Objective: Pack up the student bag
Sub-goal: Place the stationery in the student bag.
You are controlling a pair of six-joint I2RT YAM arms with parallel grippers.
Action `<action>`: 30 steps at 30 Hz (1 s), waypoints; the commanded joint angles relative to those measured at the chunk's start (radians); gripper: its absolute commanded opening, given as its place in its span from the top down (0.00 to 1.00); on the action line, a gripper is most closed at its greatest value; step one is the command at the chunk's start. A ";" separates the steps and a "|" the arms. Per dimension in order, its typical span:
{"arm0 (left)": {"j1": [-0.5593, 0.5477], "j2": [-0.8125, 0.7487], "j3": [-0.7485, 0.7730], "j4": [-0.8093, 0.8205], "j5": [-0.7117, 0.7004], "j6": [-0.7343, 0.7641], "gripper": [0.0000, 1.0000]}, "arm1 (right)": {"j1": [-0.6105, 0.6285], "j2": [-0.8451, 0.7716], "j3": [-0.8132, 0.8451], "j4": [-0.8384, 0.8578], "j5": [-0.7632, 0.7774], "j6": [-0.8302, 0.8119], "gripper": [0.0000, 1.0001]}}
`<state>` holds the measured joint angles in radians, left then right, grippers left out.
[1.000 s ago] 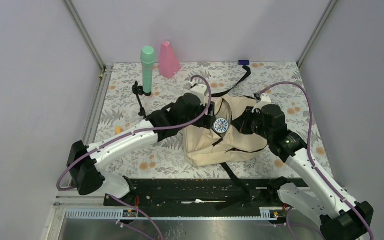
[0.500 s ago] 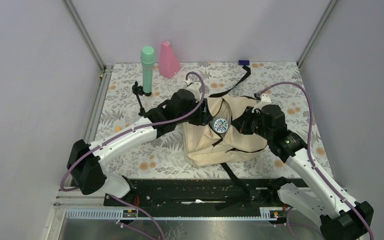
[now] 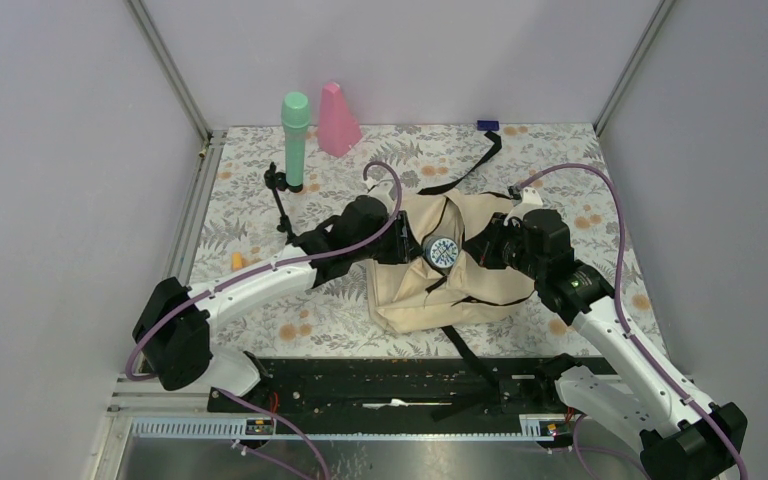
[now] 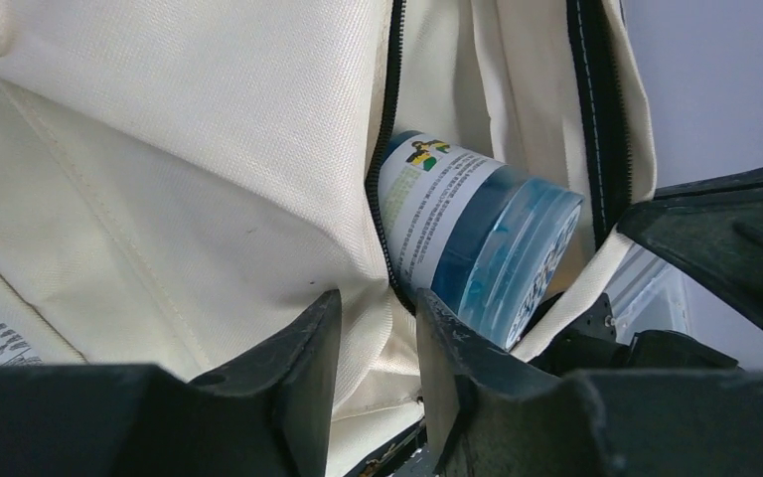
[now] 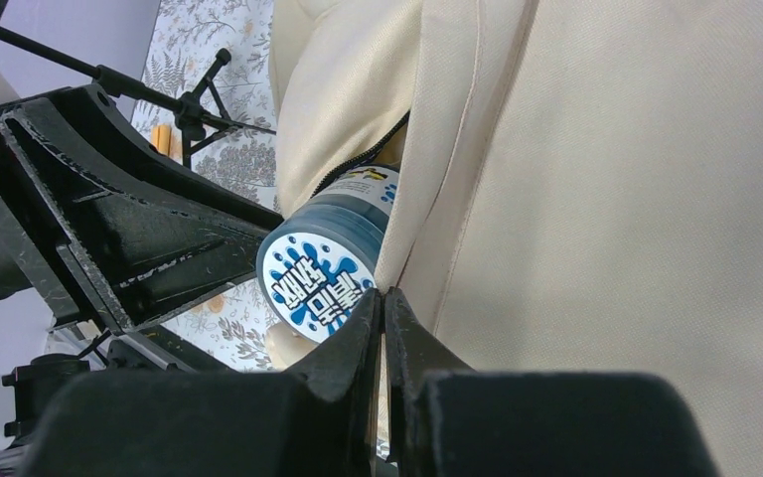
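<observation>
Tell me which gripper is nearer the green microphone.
Left. The left gripper sits at the left side of the student bag, nearer the green microphone; the right gripper pinches it farther right.

Soft, even light falls from above. In the top view the flowered worktop (image 3: 250,190) looks bright and sharp, with only faint grey shadows beside the arms. In the left wrist view the cream cloth of the student bag (image 4: 189,149) is sharp, but the left hand (image 4: 378,313), close to the camera, is blurry and black. In its own wrist view the right hand (image 5: 382,298) is blurry and dark too.
</observation>
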<state>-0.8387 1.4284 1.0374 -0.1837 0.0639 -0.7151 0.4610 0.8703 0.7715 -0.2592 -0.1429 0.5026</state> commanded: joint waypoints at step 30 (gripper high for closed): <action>-0.085 0.054 0.202 -0.102 -0.176 0.167 0.98 | 0.001 -0.048 0.054 0.133 -0.025 0.020 1.00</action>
<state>-0.9176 1.5028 1.1831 -0.3283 -0.0608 -0.5804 0.4583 0.8661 0.7715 -0.2584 -0.1307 0.5030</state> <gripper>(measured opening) 0.079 0.065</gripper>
